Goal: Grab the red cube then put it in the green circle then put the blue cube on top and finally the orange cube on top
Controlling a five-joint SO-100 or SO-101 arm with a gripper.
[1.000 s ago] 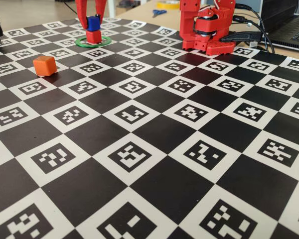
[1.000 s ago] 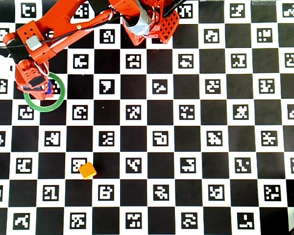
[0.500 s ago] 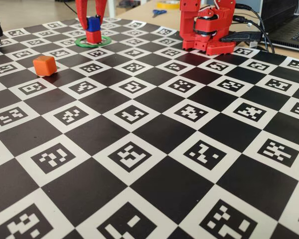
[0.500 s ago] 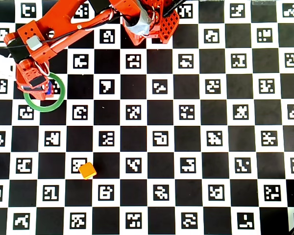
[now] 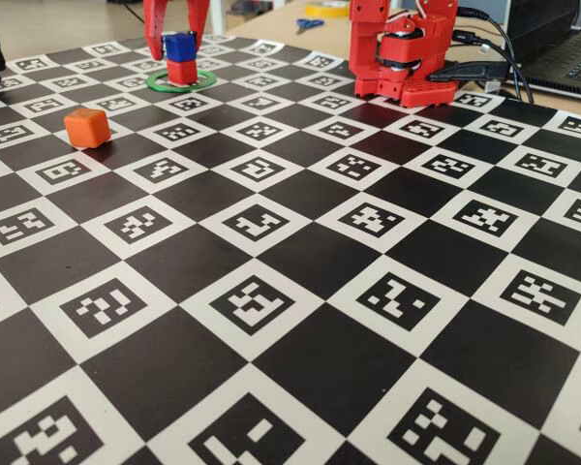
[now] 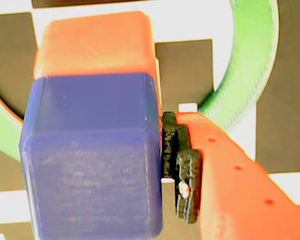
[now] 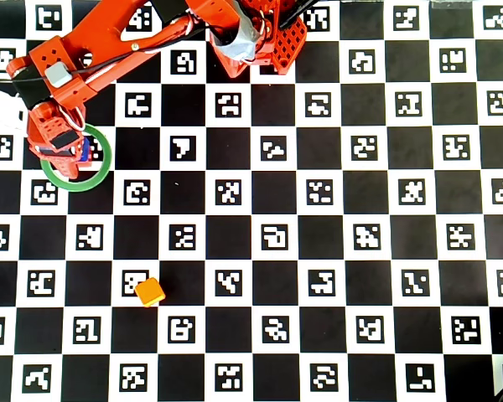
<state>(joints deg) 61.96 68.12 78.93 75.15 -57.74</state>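
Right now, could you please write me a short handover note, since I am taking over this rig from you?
End effector: open, fingers on either side of the blue cube, above it; in the wrist view one pad sits just beside the cube.
Red cube: inside the green ring.
Blue cube: stacked on the red cube.
Orange cube: loose on the checkered mat, away from the stack.
Done: red placed, blue stacked.
Left: lift the arm clear, fetch the orange cube, set it on top.
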